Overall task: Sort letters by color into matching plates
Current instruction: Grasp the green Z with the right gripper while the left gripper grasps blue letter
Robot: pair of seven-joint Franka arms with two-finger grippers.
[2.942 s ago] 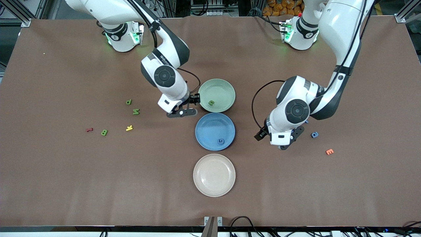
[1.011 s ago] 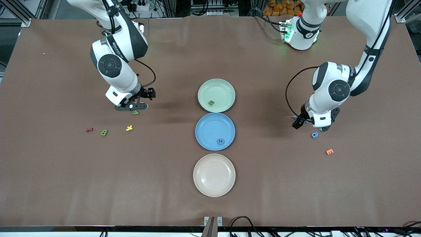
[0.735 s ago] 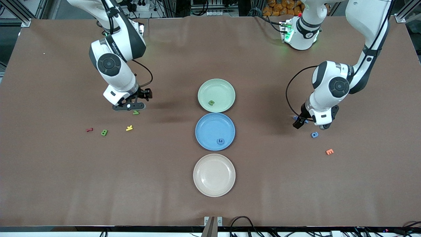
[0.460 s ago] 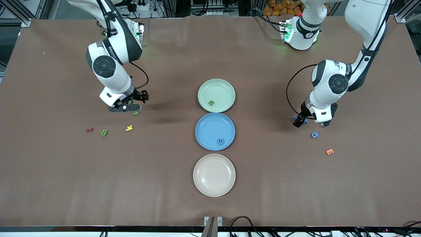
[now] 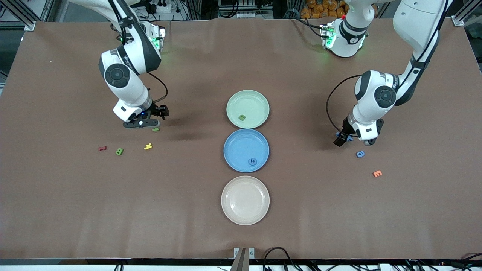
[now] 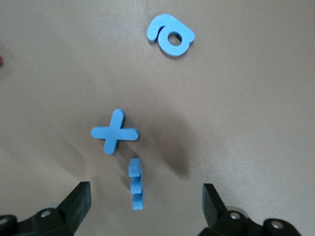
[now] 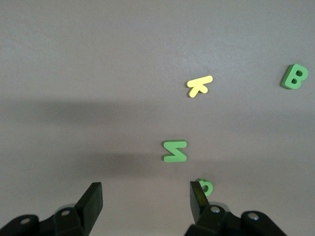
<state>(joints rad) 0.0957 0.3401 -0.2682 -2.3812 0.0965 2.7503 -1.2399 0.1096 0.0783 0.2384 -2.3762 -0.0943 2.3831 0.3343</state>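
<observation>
Three plates stand in a row mid-table: pale green [image 5: 253, 102] holding one green letter [image 5: 242, 117], blue [image 5: 240, 146] holding one blue letter [image 5: 253, 162], and cream [image 5: 245, 200], bare. My right gripper [image 5: 148, 121] hangs open over two green letters, an N [image 7: 175, 151] and a small one [image 7: 205, 187] beside one finger; nothing is between the fingers [image 7: 93, 199]. My left gripper [image 6: 145, 206] is open, straddling a blue letter standing on edge [image 6: 136, 183], with a blue X [image 6: 114, 132] next to it.
Toward the right arm's end lie a yellow K [image 5: 148, 146], a green B [image 5: 119, 151] and a red letter [image 5: 102, 148]. Toward the left arm's end lie a blue rounded letter [image 5: 360, 154] and an orange E [image 5: 377, 173].
My right gripper has drifted toward the right arm's end, over the green letters, and its jaws have widened slightly. My left gripper has moved across and down over the blue letters.
</observation>
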